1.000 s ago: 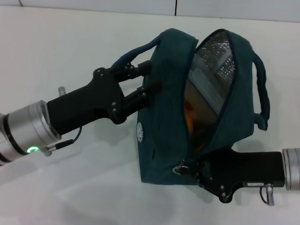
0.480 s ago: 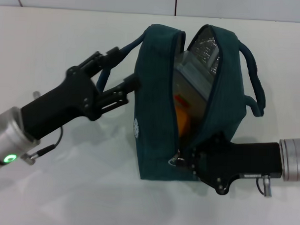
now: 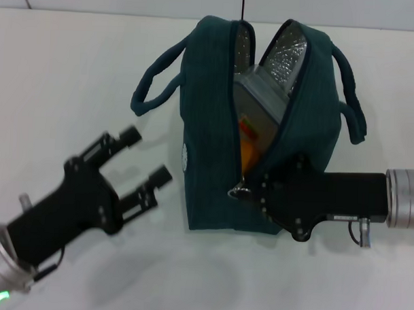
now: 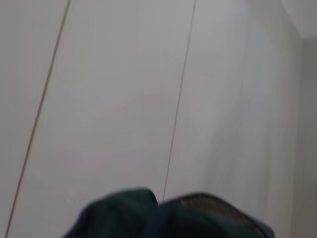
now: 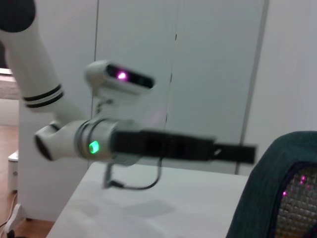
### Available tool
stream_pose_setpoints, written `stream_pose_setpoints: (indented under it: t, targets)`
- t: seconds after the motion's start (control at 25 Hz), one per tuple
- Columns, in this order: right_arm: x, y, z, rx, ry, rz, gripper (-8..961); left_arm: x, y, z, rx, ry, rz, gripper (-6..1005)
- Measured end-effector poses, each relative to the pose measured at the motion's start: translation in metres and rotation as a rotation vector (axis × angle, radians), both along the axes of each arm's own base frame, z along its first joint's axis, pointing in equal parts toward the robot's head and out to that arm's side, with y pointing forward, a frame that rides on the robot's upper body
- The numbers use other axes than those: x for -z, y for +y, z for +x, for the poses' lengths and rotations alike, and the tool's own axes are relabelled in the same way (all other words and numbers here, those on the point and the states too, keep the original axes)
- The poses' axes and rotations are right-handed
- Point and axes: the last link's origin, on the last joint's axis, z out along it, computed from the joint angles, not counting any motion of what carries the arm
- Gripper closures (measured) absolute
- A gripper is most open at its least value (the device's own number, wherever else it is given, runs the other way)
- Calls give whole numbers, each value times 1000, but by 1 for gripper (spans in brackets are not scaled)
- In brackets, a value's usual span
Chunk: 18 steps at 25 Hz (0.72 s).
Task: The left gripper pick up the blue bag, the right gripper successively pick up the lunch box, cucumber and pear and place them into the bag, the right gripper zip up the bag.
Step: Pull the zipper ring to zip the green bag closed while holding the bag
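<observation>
From the head view, the blue bag (image 3: 262,130) stands upright on the white table (image 3: 74,69), its mouth gaping, and the lunch box (image 3: 260,106) shows inside it with something orange below; the cucumber and the pear I cannot make out. The right gripper (image 3: 250,190) is at the near end of the opening, touching the zipper pull (image 3: 238,191), and its fingers seem closed on it, though they are partly hidden by the fabric. The zipper line runs from this pull up and away toward the far top of the bag, so I judge that the pull must travel along this axis, away from the robot. The left gripper (image 3: 144,159) stands apart from the bag, on its left side, with its fingers spread and holding nothing; the left handle (image 3: 155,78) hangs free. In the left wrist view only the top edge of the bag (image 4: 163,218) appears, low before a pale wall. In the right wrist view a corner of the bag (image 5: 277,193) with silver lining is close by, and the left arm (image 5: 148,144) lies farther off across the table.
</observation>
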Motion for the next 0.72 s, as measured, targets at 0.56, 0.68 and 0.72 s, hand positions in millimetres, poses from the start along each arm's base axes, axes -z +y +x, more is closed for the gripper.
stream_pose_setpoints:
  t: [0.56, 0.68, 0.72]
  targets:
    - [-4, 3, -2, 6, 26, 18, 939, 40, -3, -1, -1, 144, -154, 266]
    - [-3, 2, -1, 9, 26, 17, 939, 45, -2, 2, 21, 156, -180, 281]
    - [-3, 2, -1, 9, 27, 16, 939, 45, -2, 3, 27, 158, -184, 287]
